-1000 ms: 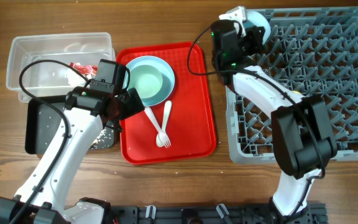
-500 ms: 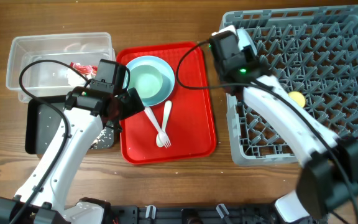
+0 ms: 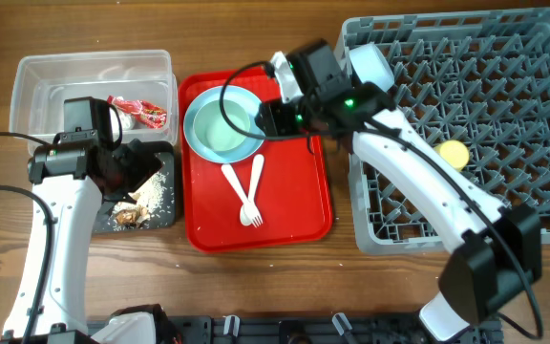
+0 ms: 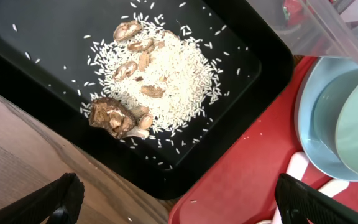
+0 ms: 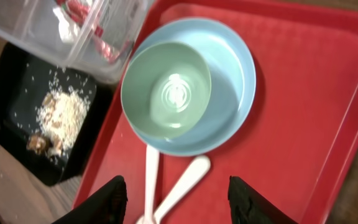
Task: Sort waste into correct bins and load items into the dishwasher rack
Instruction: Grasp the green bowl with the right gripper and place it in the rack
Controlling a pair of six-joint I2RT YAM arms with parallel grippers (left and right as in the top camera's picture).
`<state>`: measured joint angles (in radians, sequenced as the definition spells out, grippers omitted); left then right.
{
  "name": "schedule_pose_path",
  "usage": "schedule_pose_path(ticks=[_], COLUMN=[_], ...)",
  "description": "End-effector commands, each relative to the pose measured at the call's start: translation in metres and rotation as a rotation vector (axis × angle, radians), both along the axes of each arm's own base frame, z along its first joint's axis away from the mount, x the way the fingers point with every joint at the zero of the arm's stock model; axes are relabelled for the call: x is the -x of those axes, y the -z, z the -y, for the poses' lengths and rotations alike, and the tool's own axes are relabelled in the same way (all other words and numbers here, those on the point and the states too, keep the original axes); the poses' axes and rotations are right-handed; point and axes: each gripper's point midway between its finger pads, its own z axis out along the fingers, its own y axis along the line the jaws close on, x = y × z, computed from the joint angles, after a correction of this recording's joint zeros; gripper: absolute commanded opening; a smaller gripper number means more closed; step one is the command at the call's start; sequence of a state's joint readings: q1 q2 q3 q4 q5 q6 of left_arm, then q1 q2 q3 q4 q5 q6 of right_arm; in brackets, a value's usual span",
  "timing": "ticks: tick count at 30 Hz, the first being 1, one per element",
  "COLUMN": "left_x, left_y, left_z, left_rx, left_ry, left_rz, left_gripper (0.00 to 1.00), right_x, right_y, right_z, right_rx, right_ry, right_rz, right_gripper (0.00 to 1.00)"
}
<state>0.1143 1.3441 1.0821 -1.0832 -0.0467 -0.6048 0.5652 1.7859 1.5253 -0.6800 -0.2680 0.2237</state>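
My right gripper [image 5: 179, 202] hangs open and empty over the red tray, beside the pale-blue plate. A pale green bowl [image 5: 166, 90] sits in the round pale-blue plate [image 5: 232, 93]. My left gripper [image 4: 188, 205] is wide open and empty at the black tray's [image 4: 48, 37] near edge, where rice and brown food scraps [image 4: 145, 84] lie. The red-and-white wrapper [image 3: 143, 111] lies in the clear tub [image 3: 41, 96]. The grey dishwasher rack [image 3: 504, 201] holds a pale bowl [image 3: 370, 65] and the yellow cup [image 3: 454, 153].
The flat red tray [image 3: 299, 205] lies between the bins and the rack. The clear tub's corner [image 4: 328, 34] overhangs the black tray beside the plate [image 4: 319, 134]. Bare wooden table [image 4: 23, 168] runs along the front.
My right gripper opened, left the pale bowl in the rack's back-left corner and swung left over the red tray. My left arm drew back from the plate to the black tray.
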Motion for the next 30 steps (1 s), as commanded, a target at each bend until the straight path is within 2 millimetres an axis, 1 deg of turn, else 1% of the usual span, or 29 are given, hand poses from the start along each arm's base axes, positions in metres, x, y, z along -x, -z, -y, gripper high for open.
schedule_pose_path(ticks=[1, 3, 4, 5, 6, 7, 8, 9, 10, 11, 12, 14, 15, 16, 19, 20, 21, 22, 23, 25, 26, 27, 28, 29, 30], left_x=[0.0, 0.0, 0.0, 0.0, 0.0, 0.0, 0.0, 0.001, 0.0, 0.001, 0.0, 0.0, 0.0, 0.0, 0.0, 0.0, 0.0, 0.0, 0.0, 0.0, 0.0, 0.0, 0.0, -0.001, -0.001], left_y=[-0.003, -0.003, -0.003, -0.003, -0.003, -0.003, -0.003, -0.003, -0.003, -0.003, -0.003, -0.003, -0.003, -0.003, -0.003, -0.003, -0.003, -0.003, -0.003, -0.003, -0.003, -0.004, -0.004, -0.004, -0.004], left_z=[0.003, 0.003, 0.003, 0.003, 0.003, 0.003, 0.003, 0.003, 0.003, 0.003, 0.003, 0.003, 0.003, 0.003, 0.003, 0.003, 0.003, 0.003, 0.003, 0.003, 0.003, 0.003, 0.003, 0.003, 0.003], left_rx=[0.023, 0.023, 0.023, 0.023, 0.023, 0.023, 0.023, 0.023, 0.023, 0.023, 0.023, 0.023, 0.023, 0.023, 0.023, 0.023, 0.023, 0.023, 0.023, 0.023, 0.023, 0.022, 0.023, 0.023, 0.023], left_ry=[-0.005, -0.005, -0.005, -0.005, -0.005, -0.005, -0.005, -0.005, -0.005, -0.005, -0.005, -0.005, -0.005, -0.005, -0.005, -0.005, -0.005, -0.005, -0.005, -0.005, -0.005, -0.005, -0.005, -0.005, -0.005], left_rz=[0.016, 0.016, 0.016, 0.016, 0.016, 0.016, 0.016, 0.015, 0.016, 0.015, 0.016, 0.016, 0.016, 0.016, 0.016, 0.016, 0.016, 0.016, 0.016, 0.016, 0.017, 0.018, 0.019, 0.02, 0.021], left_gripper=[1.0, 1.0, 1.0, 1.0, 1.0, 1.0, 1.0, 1.0, 1.0, 1.0, 1.0, 1.0, 1.0, 1.0, 1.0, 1.0, 1.0, 1.0, 1.0, 1.0, 1.0, 1.0, 1.0, 1.0, 1.0], right_x=[-0.023, -0.031, -0.032, -0.033, -0.035, -0.036, -0.036, -0.037, -0.037, -0.036, -0.036, -0.036, -0.035, -0.035, -0.041, -0.045, -0.055, -0.063, -0.071, -0.082, -0.086, -0.088, -0.092, -0.094, -0.097], right_y=[0.038, 0.061, 0.07, 0.087, 0.105, 0.112, 0.122, 0.128, 0.13, 0.137, 0.142, 0.144, 0.145, 0.146, 0.137, 0.127, 0.098, 0.073, 0.043, -0.015, -0.043, -0.061, -0.088, -0.105, -0.12], right_z=[-0.019, -0.037, -0.042, -0.045, -0.043, -0.043, -0.047, -0.046, -0.044, -0.043, -0.041, -0.036, -0.032, -0.03, -0.029, -0.026, -0.016, -0.003, 0.014, 0.047, 0.069, 0.089, 0.125, 0.154, 0.188], right_rx=[0.027, 0.03, 0.04, 0.072, 0.116, 0.127, 0.139, 0.15, 0.152, 0.151, 0.154, 0.179, 0.192, 0.2, 0.194, 0.193, 0.19, 0.198, 0.207, 0.239, 0.27, 0.298, 0.361, 0.422, 0.504], right_ry=[0.061, 0.048, 0.043, 0.065, 0.126, 0.14, 0.138, 0.172, 0.195, 0.226, 0.246, 0.26, 0.28, 0.287, 0.293, 0.292, 0.301, 0.327, 0.365, 0.397, 0.421, 0.449, 0.496, 0.541, 0.595], right_rz=[-0.014, 0.003, 0.006, 0.003, -0.008, -0.01, -0.007, -0.015, -0.023, -0.045, -0.06, -0.057, -0.063, -0.062, -0.037, -0.011, 0.06, 0.12, 0.19, 0.334, 0.404, 0.449, 0.516, 0.558, 0.599], right_gripper=[0.54, 0.55, 0.55, 0.55, 0.54, 0.54, 0.49, 0.41, 0.35, 0.28, 0.25, 0.18, 0.13, 0.04, 0.04, 0.04, 0.04, 0.04, 0.04, 0.04, 0.04, 0.04, 0.04, 0.04, 0.04])
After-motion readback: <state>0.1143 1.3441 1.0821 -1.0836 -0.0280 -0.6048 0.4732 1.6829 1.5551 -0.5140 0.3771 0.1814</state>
